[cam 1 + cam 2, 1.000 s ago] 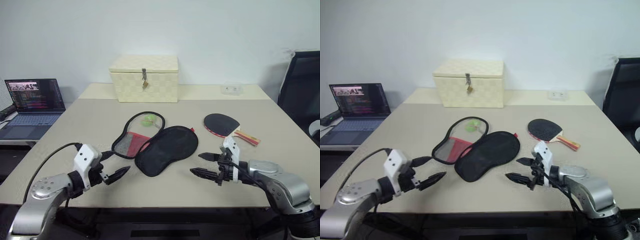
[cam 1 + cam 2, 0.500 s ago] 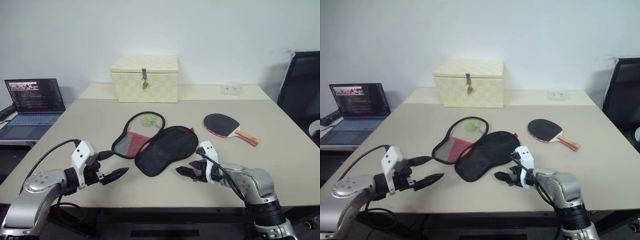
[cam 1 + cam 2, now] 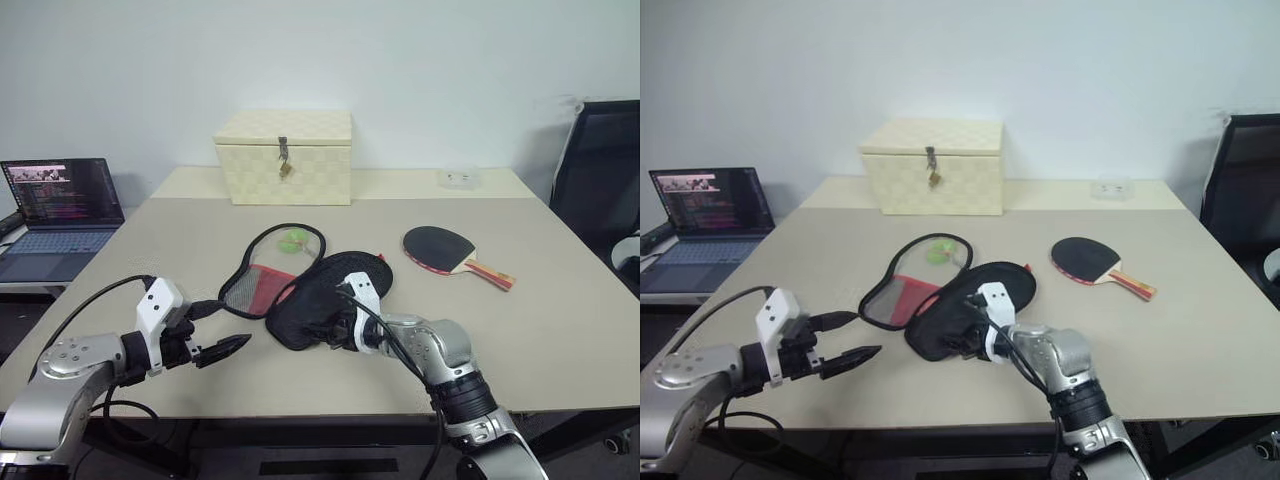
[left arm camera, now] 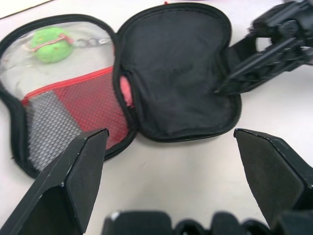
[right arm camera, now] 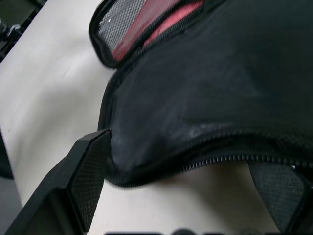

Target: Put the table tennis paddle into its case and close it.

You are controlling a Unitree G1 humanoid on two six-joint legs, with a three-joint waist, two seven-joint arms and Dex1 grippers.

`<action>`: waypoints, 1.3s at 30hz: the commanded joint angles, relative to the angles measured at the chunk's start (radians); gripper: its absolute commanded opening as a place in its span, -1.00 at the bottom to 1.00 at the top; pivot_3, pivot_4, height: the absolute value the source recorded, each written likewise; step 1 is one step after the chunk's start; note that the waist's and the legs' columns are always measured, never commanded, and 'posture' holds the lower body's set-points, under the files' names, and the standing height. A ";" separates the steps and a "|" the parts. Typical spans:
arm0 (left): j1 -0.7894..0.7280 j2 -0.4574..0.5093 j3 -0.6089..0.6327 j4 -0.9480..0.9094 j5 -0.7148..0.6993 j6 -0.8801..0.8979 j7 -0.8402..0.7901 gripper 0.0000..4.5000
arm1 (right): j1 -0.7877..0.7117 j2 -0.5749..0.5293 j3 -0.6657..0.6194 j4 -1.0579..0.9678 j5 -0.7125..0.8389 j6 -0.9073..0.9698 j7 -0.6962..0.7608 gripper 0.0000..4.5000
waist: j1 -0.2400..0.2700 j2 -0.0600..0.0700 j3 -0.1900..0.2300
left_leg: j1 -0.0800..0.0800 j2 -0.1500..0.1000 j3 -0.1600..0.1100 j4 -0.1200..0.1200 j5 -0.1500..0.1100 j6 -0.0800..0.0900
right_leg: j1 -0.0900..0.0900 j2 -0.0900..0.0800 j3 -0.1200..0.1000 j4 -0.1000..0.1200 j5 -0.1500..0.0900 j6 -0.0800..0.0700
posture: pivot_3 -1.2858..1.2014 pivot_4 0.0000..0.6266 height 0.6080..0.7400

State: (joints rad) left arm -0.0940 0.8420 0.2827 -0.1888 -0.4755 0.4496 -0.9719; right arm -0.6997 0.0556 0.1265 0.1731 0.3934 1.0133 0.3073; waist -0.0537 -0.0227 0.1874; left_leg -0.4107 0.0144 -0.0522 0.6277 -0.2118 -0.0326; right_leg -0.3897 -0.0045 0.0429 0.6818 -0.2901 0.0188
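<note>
Nearest the front edge of the tabletop (image 3: 560, 330), the left gripper (image 3: 222, 329) hovers with its fingers spread wide, empty, a little short of the case (image 3: 310, 295). The right gripper (image 3: 331, 322) reaches in from the other side, fingers also parted, their tips at the near rim of the case's black half; from the right wrist view that rim sits between them, though I can't tell whether they touch it. The case lies unzipped, folded out flat, its red mesh pocket (image 4: 68, 110) to the left and a small green charm (image 3: 295, 239) at the far end. The table tennis paddle (image 3: 440, 248) rests on the tabletop well to the right, apart from the case. Beyond stand a cream latched box (image 3: 283, 157) and, far left, an open laptop (image 3: 58, 205).
</note>
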 commanded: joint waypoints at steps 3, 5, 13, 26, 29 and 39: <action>-0.002 0.012 0.038 -0.040 -0.016 -0.003 0.009 1.00 | -0.018 0.050 -0.052 0.007 0.020 0.019 -0.029 0.82 | -0.002 0.000 0.000 | 0.000 0.000 0.000 0.000 0.000 0.000 | 0.000 0.000 0.000 0.000 0.000 0.000 | 0.03 -0.52 1.00; -0.002 0.009 0.033 -0.040 -0.012 -0.007 0.012 1.00 | -0.008 0.061 -0.068 -0.007 0.036 0.051 -0.031 0.58 | -0.002 0.000 0.000 | 0.000 0.000 -0.001 0.000 0.000 0.000 | 0.000 0.000 0.000 0.000 0.000 0.000 | 0.03 -0.52 1.00; -0.013 -0.007 0.009 -0.042 -0.010 -0.010 0.024 1.00 | -0.001 0.029 -0.082 -0.053 0.061 0.135 -0.005 -0.68 | -0.002 0.000 0.000 | 0.000 0.000 -0.001 -0.001 0.000 0.000 | 0.000 0.000 0.000 0.000 0.000 0.000 | 0.03 -0.52 1.00; -0.055 -0.037 -0.041 -0.037 0.004 -0.021 0.036 1.00 | -0.138 -0.388 0.063 0.063 0.008 0.094 0.324 -0.99 | 0.002 0.000 0.000 | -0.001 -0.001 0.002 -0.001 0.000 0.000 | 0.000 0.000 0.000 -0.002 0.000 0.000 | 0.03 -0.52 1.00; -0.060 -0.044 -0.053 -0.038 0.008 -0.024 0.039 1.00 | -0.189 -0.491 0.150 0.139 -0.050 0.010 0.457 -0.99 | 0.001 0.001 0.001 | -0.001 -0.001 0.002 -0.001 0.000 0.000 | 0.000 0.000 0.000 -0.002 0.000 0.000 | 0.03 -0.52 1.00; -0.060 -0.053 -0.067 -0.043 0.014 -0.030 0.047 1.00 | -0.386 -0.506 0.256 0.523 -0.244 -0.295 0.670 -0.99 | 0.000 0.001 0.001 | -0.001 -0.001 0.002 -0.001 0.000 0.000 | 0.000 0.000 0.000 -0.001 0.000 0.000 | 0.03 -0.52 1.00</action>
State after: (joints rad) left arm -0.1470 0.7853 0.2030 -0.1993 -0.4622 0.4422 -0.9272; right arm -1.0490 -0.4538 0.3880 0.6707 0.1735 0.7647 0.9592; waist -0.0534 -0.0221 0.1882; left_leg -0.4115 0.0134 -0.0503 0.6270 -0.2120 -0.0323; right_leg -0.3901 -0.0045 0.0428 0.6804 -0.2902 0.0186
